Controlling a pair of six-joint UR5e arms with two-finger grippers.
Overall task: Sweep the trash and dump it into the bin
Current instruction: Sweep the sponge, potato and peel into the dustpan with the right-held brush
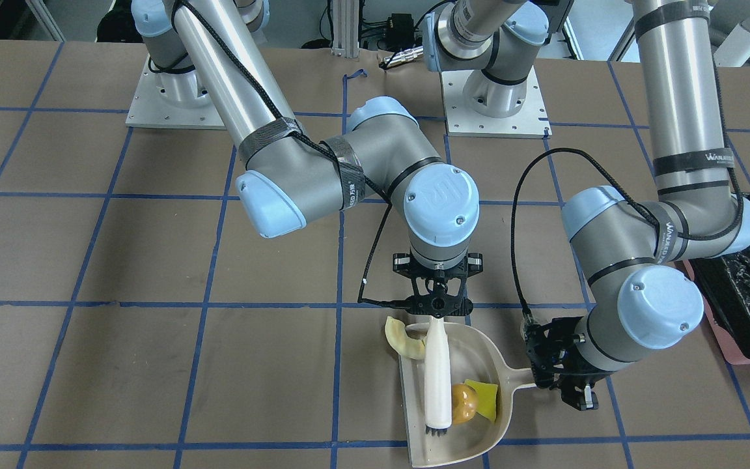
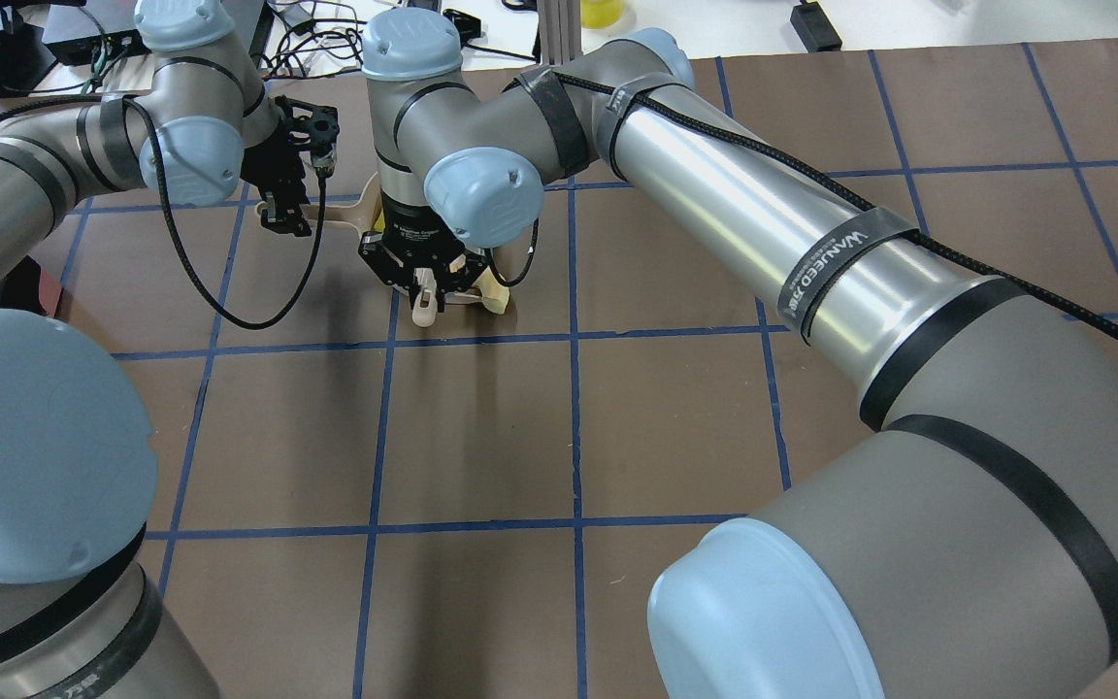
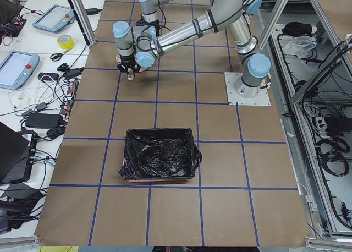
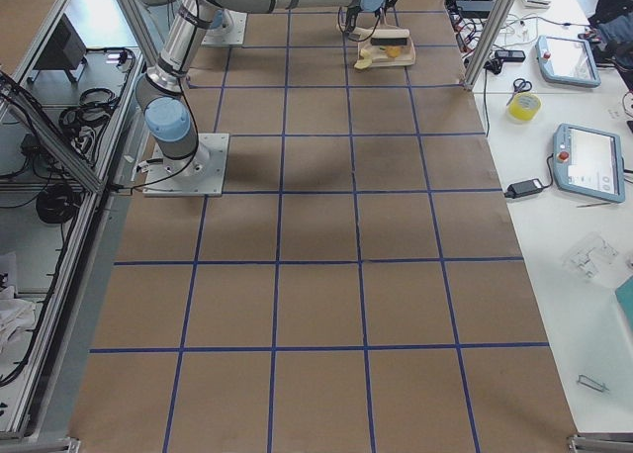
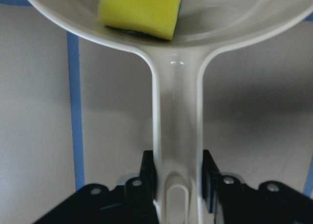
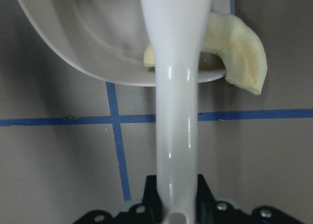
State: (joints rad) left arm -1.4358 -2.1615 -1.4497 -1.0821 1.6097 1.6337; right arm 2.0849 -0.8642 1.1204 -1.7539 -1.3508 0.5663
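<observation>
Jaws of right gripper (image 1: 438,306) clamp white plastic brush (image 1: 437,374); left gripper (image 1: 546,376) jaws clamp beige plastic dustpan (image 1: 472,440) by its handle. Inside lie orange-brown lump (image 1: 463,402) and yellow wedge (image 1: 486,395). At the rim sits pale curved melon-rind slice (image 1: 402,339): lifting now risks dropping it onto the tabletop (image 1: 153,365).

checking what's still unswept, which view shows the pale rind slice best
The exterior front-facing view: the rind slice lies almost whole at the edge of the dustpan, beside the brush. The right wrist view is closer, but the brush handle hides part of it. Overhead shows a sliver; elsewhere it's a speck or unseen.
</observation>
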